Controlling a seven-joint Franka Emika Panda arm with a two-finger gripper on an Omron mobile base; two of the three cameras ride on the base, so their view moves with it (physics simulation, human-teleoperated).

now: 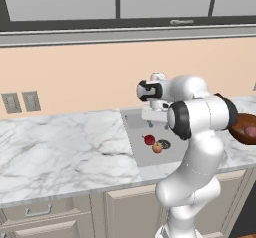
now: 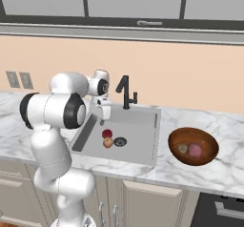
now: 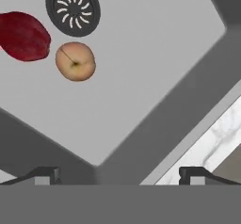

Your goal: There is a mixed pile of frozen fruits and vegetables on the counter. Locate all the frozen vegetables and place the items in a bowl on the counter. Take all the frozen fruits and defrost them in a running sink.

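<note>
While the jaws hang spread above the sink (image 2: 138,126), marble counter (image 1: 60,147) runs under a peach wall (image 1: 75,77)

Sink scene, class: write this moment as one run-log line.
gripper: open, empty, above sink | in sink: dark red fruit, orange-yellow fruit, by the drain | bowl: pinkish-purple ball, olive-brown piece

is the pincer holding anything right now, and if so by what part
Nothing is held. The pincer hangs open above the sink, its fingertips wide apart with nothing between them; the dark red fruit and orange-yellow fruit lie on the basin floor.
</note>
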